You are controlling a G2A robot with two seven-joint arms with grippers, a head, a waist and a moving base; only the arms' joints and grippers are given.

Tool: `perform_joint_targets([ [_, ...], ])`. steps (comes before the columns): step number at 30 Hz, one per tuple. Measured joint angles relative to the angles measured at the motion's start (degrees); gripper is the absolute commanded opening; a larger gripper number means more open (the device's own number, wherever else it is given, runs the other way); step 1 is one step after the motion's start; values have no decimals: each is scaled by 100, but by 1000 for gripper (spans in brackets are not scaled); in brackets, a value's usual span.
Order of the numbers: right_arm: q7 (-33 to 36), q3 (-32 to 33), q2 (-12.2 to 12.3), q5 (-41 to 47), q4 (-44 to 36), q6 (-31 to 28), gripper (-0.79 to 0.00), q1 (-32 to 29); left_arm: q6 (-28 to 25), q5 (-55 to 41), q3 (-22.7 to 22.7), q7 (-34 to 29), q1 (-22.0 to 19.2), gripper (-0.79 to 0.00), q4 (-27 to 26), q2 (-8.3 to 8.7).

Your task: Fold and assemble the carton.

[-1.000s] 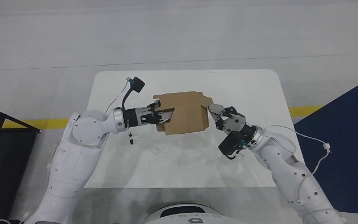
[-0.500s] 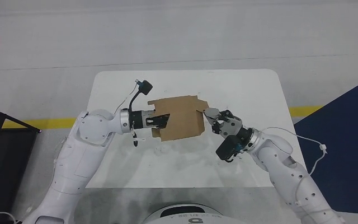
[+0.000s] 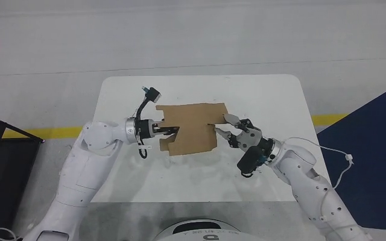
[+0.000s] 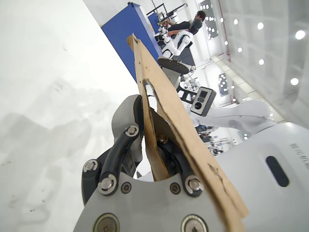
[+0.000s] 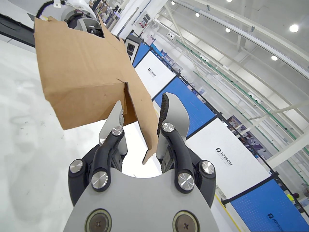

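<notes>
The carton [image 3: 190, 128] hangs above the white table [image 3: 265, 96], near its middle, as a nearly flat sleeve of brown corrugated board. The left gripper [image 4: 147, 112] is closed on the layered edge at its own end, so it carries the whole piece. The right gripper [image 5: 142, 107] sits at the opposite end with its jaws partly open. A loose end flap passes between its fingers but is not pinched (whether one pad brushes the flap cannot be told).

The board looks light and fairly stiff across its panels, and it probably hinges freely along the scored creases. Flaps will likely swing or buckle if pushed off a crease, and the torn, ragged edges suggest it crushes easily under a hard squeeze. A sound hold would be on a flat panel or a doubled edge close to a fold line, not on a flap tip.

As a container it is not yet formed: the walls lie almost against each other with only a slim gap between them, and nothing can be seen inside.
</notes>
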Motion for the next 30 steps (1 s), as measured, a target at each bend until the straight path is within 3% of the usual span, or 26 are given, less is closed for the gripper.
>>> perform_joint_targets([
  [6, -244, 209, 35, 235, -37, -260, -453, -102, 479, -826, 84, -241, -273, -785, 613, -29],
  [10, -628, 320, 86, 486, 34, -970, -462, -107, 403, -922, 107, -236, -376, -785, 783, -39],
  [13, -684, 448, 148, 194, 44, -1409, -468, -90, 318, -892, 66, -214, -414, -785, 850, -30],
  [22, 149, 124, 125, -148, 28, -1388, -456, 157, 212, -633, 101, -258, -455, -785, 769, -5],
  [30, 221, -328, 71, -115, 168, -1548, -434, 601, 228, -423, 138, -276, -519, -785, 795, 16],
])
